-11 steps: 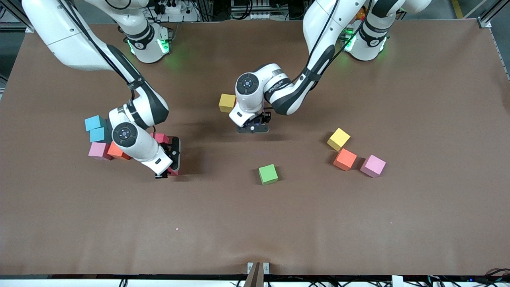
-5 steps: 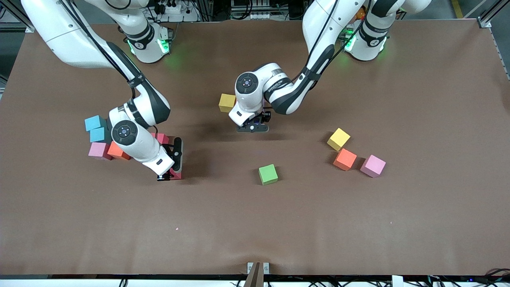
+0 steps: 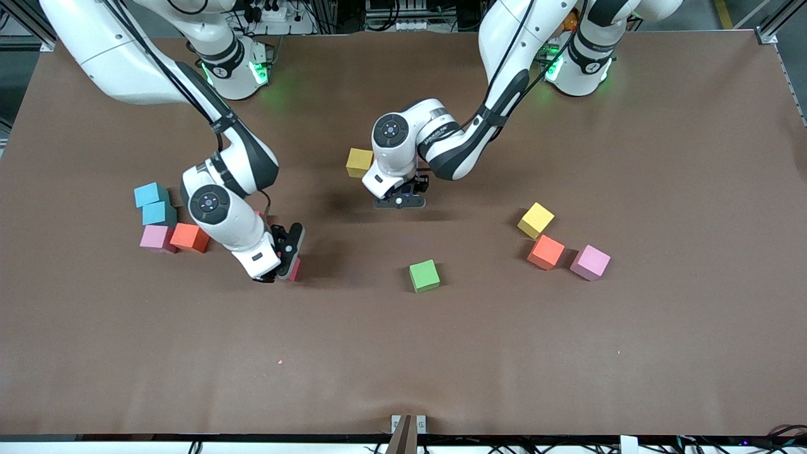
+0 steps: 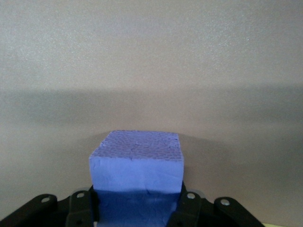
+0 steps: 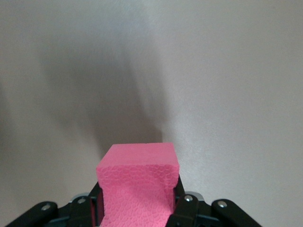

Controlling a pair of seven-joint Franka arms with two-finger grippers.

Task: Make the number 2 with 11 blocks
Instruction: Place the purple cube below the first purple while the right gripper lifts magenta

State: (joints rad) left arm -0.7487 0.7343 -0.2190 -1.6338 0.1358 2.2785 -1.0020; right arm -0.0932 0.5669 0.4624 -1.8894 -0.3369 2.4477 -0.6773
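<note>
At the right arm's end of the table point(image 3: 693, 157), two cyan cubes point(image 3: 151, 203) sat touching, with a pink cube point(image 3: 155, 238) and an orange cube point(image 3: 189, 237) side by side just nearer the front camera than they were. Taking the green cube point(image 3: 424, 275) near the table's middle as the landmark, this cluster lay well toward the right arm's end from it.

The right gripper point(image 3: 282, 265) hung between that cluster and the green cube, its fingers point(image 5: 184, 208) clamped on a red cube point(image 5: 138, 184), which the right wrist view showed as bright pink-red.

A yellow cube point(image 3: 359, 162) lay farther from the front camera than the green cube. Just beside it, the left gripper point(image 3: 400, 200) was closed on a purple cube point(image 4: 136, 177), held between its fingers point(image 4: 188, 205) above bare table.

Toward the left arm's end from the green cube sat a second yellow cube point(image 3: 536, 220), a second orange cube point(image 3: 546, 251) and a second pink cube point(image 3: 590, 262), close together in a slanting row.

No digit had been formed.
</note>
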